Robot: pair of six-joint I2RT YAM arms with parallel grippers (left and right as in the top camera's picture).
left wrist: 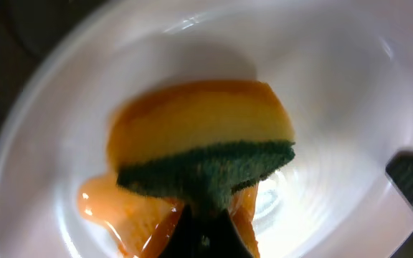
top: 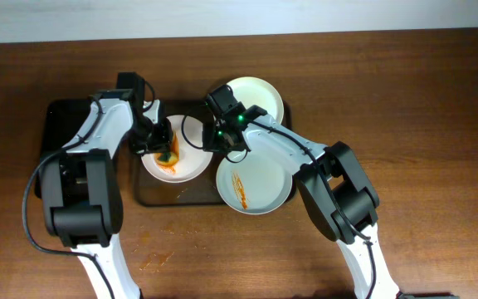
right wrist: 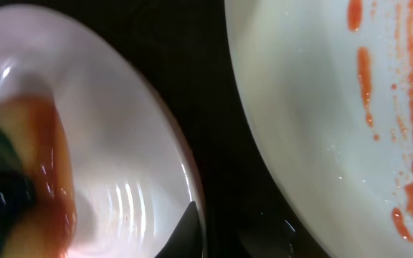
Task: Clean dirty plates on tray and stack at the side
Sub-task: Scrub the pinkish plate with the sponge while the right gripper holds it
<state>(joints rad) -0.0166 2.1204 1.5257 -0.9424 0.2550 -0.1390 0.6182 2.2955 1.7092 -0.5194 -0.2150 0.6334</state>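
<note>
A dirty plate (top: 187, 164) with orange-brown sauce lies at the left of the dark brown tray (top: 152, 195). My left gripper (top: 161, 143) is shut on a yellow and green sponge (left wrist: 206, 143) and presses it on the sauce in this plate (left wrist: 350, 107). My right gripper (top: 225, 143) is shut on the same plate's right rim (right wrist: 185, 179). A second plate (top: 260, 183) with sauce streaks lies on the tray's right end and fills the right of the right wrist view (right wrist: 314, 93). A plain white plate (top: 260, 93) sits on the tray's back right corner, jutting over its back edge.
A smaller black tray (top: 56, 124) lies left of the brown tray, partly under my left arm. A sauce smear (top: 156, 260) marks the wooden table near the front. The brown tray's dark floor (right wrist: 221, 107) shows between the two plates.
</note>
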